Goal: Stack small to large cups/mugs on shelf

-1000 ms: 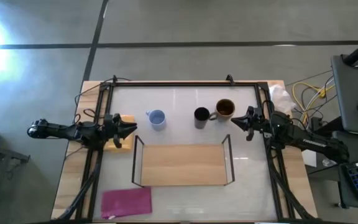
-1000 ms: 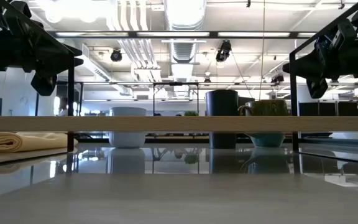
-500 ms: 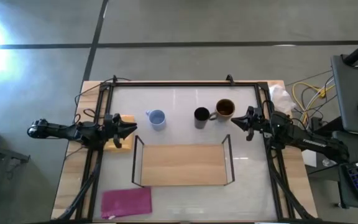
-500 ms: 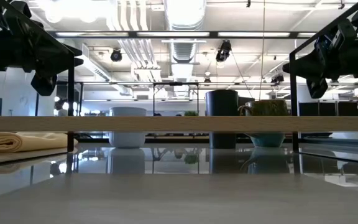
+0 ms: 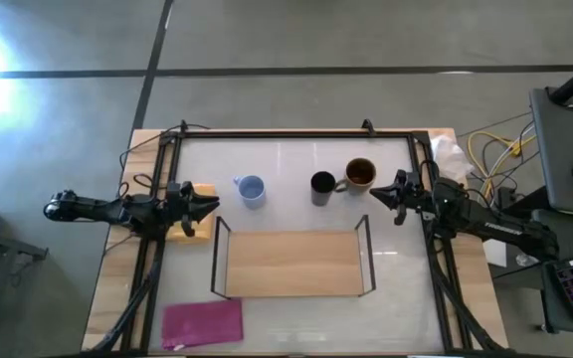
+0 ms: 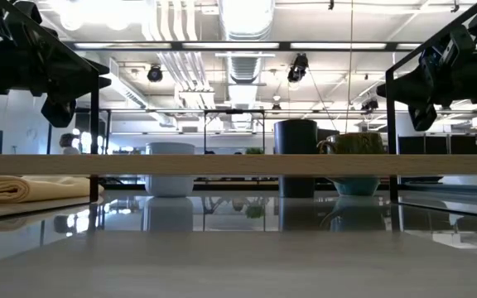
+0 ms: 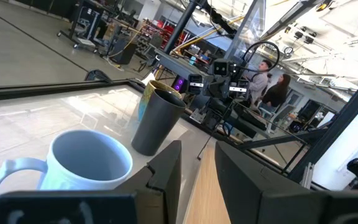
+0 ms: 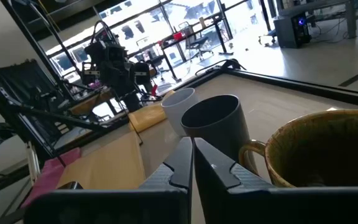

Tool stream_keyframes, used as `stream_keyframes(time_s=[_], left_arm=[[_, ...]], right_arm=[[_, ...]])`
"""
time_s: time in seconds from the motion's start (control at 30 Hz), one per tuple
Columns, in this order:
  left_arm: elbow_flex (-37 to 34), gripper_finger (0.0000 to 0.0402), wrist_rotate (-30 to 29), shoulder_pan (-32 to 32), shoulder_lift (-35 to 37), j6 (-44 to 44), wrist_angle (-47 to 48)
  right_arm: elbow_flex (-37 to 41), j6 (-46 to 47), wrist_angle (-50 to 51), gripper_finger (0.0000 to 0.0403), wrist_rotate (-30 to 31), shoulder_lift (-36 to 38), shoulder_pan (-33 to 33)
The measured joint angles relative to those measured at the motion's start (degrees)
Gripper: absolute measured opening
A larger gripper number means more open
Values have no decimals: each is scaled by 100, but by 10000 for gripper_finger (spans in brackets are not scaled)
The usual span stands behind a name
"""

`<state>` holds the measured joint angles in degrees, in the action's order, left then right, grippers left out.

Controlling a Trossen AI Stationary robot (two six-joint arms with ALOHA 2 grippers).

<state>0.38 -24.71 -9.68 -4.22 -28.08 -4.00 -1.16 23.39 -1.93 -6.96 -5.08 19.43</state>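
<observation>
nothing has moved since a second ago: your left gripper point(image 5: 210, 206) hangs slightly spread, right gripper point(image 5: 374, 195) pressed together. blue mug point(image 5: 252, 189), black mug point(image 5: 322, 186) and brown mug point(image 5: 360, 174) sit behind the bare shelf point(image 5: 291, 263); stacking hasn't started.

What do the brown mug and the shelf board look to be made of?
The brown mug looks like glazed ceramic: its mottled amber skin is glossy, with a dark inside seen from above. The shelf board looks like pale, matt wood with faint grain, though it may be laminate; its end uprights are thin black wire, probably metal.
</observation>
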Motion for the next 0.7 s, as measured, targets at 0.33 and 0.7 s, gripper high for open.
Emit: stream_keyframes(time_s=[0.33, 0.7], left_arm=[[0, 84, 0, -1, 1, -2, 1], [0, 84, 8, 1, 1, 0, -2]], right_arm=[[-1, 1, -1, 9, 1, 0, 0], [-538, 1973, -645, 9, -748, -113, -17]])
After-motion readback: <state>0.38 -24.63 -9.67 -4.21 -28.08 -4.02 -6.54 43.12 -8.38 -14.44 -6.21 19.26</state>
